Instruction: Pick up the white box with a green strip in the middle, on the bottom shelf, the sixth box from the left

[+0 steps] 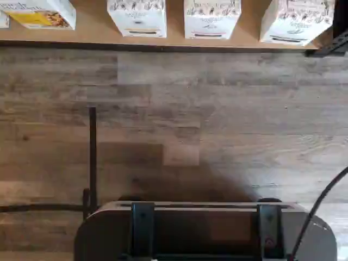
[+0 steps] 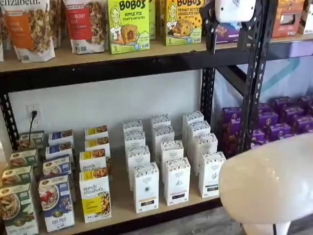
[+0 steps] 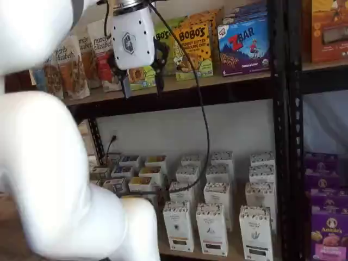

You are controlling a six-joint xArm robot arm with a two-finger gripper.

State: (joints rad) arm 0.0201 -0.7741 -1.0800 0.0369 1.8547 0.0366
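Nothing of the pick is judged to be done yet: the hand (image 3: 142, 84), a white body with two black fingers, is held high at the level of the upper shelf, well apart from the bottom shelf, and nothing is carried in it. A clear gap is seen between its two fingers in a shelf view, so it is spread. The tall slim white carton with a dark speckled band around its top (image 2: 212, 174) is taken for the sixth box; it is seen upright at the front of the rightmost white row on the pale wood bottom shelf with its black metal rail (image 2: 161, 221), and it is untouched. In the wrist view the same carton is probably the one nearest the black upright (image 1: 297, 22), though this cannot be told for certain. The descent, the approach, the closing and the lift are all left. Two more white cartons of the same kind (image 2: 176, 180) are set just beside it, and others stand close behind, so little room is left for the fingers at its sides. A black perforated upright (image 2: 253, 73) is placed near its right, with purple boxes (image 2: 279, 127) beyond. A yellow-and-white "purely elizabeth" box (image 2: 95, 200) is found further left, well apart.
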